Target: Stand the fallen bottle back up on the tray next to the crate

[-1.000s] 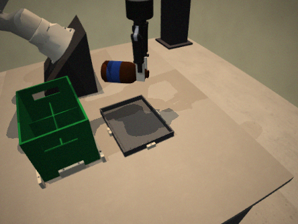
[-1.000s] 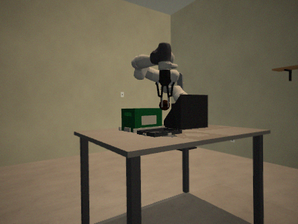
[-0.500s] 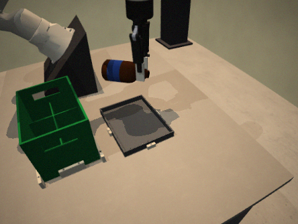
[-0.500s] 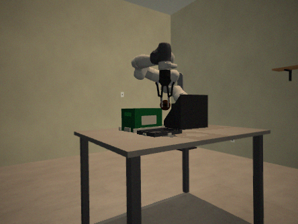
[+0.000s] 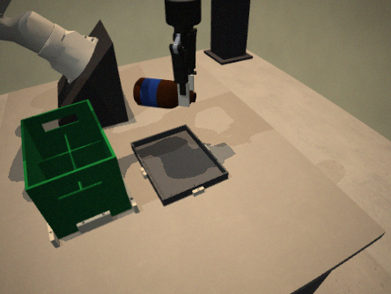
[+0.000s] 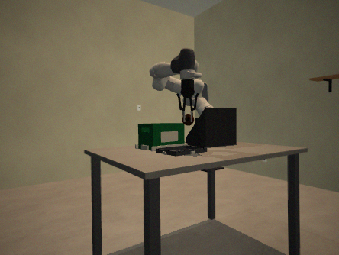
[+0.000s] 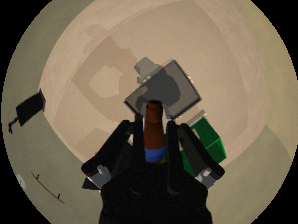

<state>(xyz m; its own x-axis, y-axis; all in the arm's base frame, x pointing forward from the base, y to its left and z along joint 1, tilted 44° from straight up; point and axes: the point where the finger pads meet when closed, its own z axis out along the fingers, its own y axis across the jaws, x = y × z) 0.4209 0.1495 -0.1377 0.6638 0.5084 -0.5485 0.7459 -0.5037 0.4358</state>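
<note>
Top view: btl brn w/ blue band, lying horiz. midair.

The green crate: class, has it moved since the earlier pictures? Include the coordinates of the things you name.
No. In the top view, the green crate point(image 5: 81, 202) point(image 6: 146, 137) point(image 7: 209, 134) keeps the same place and gap beside the black wedge-shaped stand point(image 5: 115, 88) point(image 6: 221, 127).
</note>
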